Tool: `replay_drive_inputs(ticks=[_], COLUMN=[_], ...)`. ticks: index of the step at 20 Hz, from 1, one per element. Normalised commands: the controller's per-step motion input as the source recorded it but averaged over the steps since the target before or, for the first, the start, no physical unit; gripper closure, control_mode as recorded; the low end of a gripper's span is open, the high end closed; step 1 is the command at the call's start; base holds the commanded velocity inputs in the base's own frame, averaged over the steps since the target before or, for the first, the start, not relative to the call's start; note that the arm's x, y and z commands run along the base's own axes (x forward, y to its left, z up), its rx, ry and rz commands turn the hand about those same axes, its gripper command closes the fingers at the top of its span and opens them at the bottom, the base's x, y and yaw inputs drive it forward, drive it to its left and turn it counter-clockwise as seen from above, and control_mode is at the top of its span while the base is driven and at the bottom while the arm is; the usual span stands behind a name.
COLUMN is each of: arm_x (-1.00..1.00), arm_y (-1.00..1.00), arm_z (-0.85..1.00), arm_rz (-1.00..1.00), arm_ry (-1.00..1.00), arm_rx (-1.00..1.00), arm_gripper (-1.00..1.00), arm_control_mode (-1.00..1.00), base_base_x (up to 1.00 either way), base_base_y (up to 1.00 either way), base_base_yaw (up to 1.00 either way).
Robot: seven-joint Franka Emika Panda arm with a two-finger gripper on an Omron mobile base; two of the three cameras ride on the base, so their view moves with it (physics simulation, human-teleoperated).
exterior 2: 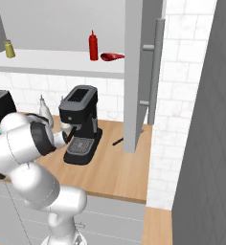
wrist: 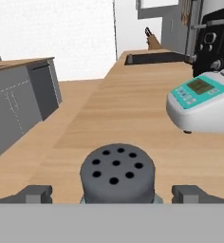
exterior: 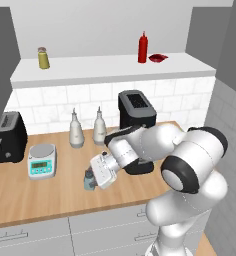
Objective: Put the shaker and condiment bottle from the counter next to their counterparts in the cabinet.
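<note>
**Gripper low at the worktop, straddling the shaker**

The gripper (exterior: 93, 181) sits low over the worktop (exterior: 50, 195), tilted sideways, with the shaker (exterior: 90, 179) right at its tips. In the hand view the shaker's (wrist: 117, 174) dark perforated cap stands between the two fingertips (wrist: 35, 193), with a clear gap on either side, so the gripper is spread wide and grasps nothing.

Just ahead of the gripper and a little to one side lies a small white kitchen scale (exterior: 42, 161) with a teal panel; a black toaster (exterior: 7, 136) stands beyond it. Behind the hand, toward the wall, stand two white pear-shaped bottles (exterior: 77, 129), and the black coffee machine (exterior: 136, 111) is close by the arm's forearm.

High above the gripper, on the cabinet (exterior: 115, 70) shelf, the red condiment bottle (exterior: 142, 48) stands upright just beside a red spoon-shaped dish. The olive-yellow shaker (exterior: 43, 58) stands well apart from them at the shelf's other end.
</note>
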Motion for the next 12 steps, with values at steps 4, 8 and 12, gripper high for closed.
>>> replay_drive_inputs(ticks=[4,8,12], arm_x=[0.01,0.0,-0.03], arm_y=[0.08,0.03,0.0], arm_z=[-0.2,0.01,0.37], arm_rz=[0.0,0.0,-0.01], arm_ry=[0.0,0.0,0.0], arm_rx=[0.0,0.0,0.0], arm_gripper=[1.0,1.0,1.0], arm_control_mode=[-1.0,-1.0,-1.0], base_base_x=[0.0,0.0,0.0], base_base_y=[0.0,0.0,0.0], base_base_yaw=[0.0,0.0,0.0])
